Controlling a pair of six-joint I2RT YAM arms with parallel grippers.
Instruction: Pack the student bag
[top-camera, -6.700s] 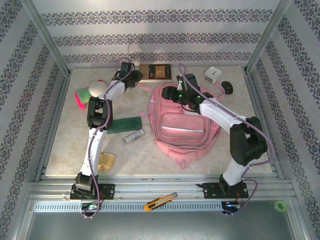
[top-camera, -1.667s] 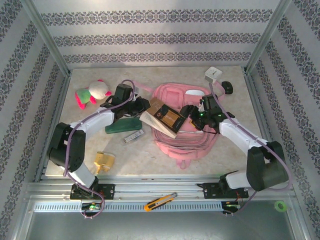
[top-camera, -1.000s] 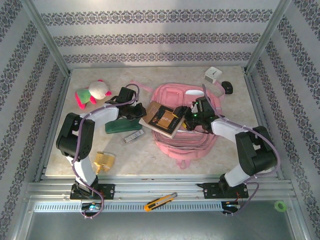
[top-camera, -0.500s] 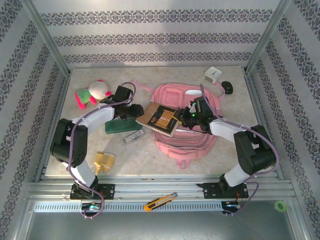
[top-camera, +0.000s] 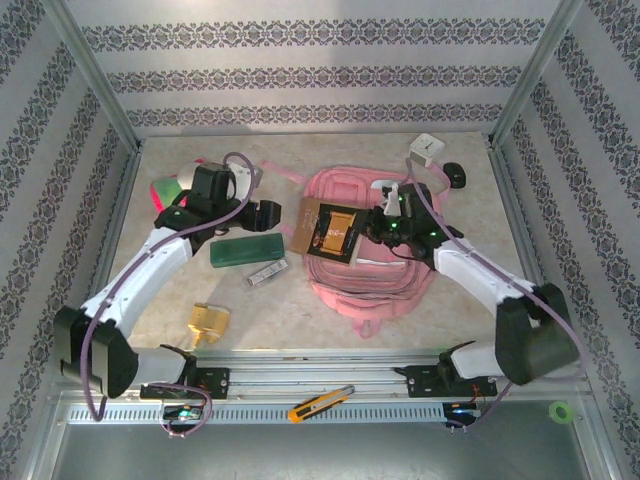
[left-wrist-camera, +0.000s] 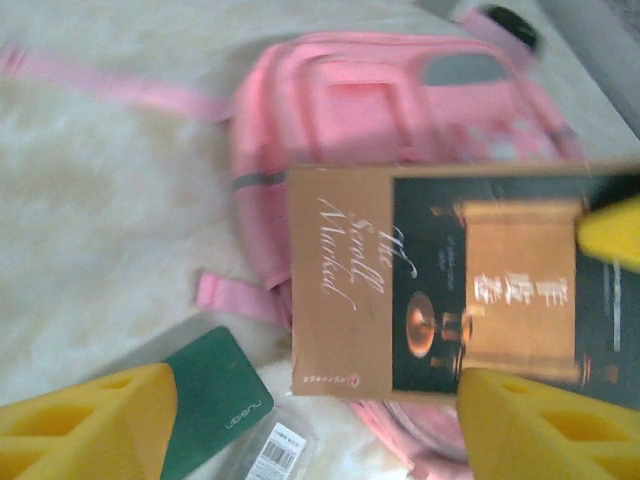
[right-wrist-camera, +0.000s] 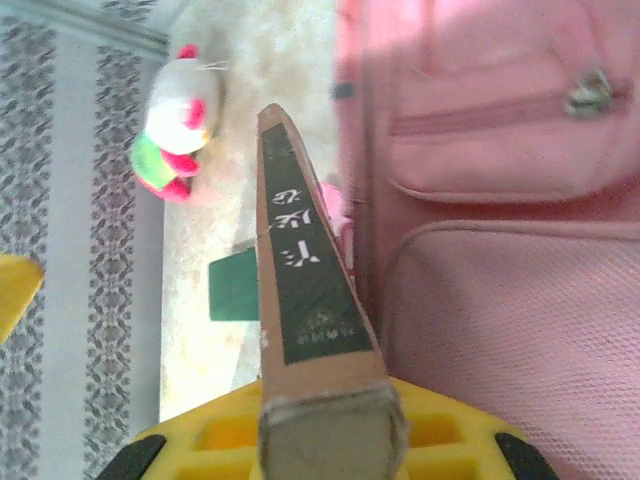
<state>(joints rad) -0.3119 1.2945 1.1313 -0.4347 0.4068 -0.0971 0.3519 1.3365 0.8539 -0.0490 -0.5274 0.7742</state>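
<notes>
Top external view: right pincer (top-camera: 368, 226) grips book (top-camera: 328, 228) over the bag (top-camera: 385, 280), left pincer (top-camera: 272, 213) wide, empty beside it; probably left pincer takes book next.

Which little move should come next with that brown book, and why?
Probably the right gripper should hand the book over to the left one: it alone clamps the book's edge over the bag, while the left gripper stands open, apart.

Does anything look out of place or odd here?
A yellow utility knife lies on the metal rail beyond the table's near edge. The book is clamped by the right gripper over the student bag, not inside.
</notes>
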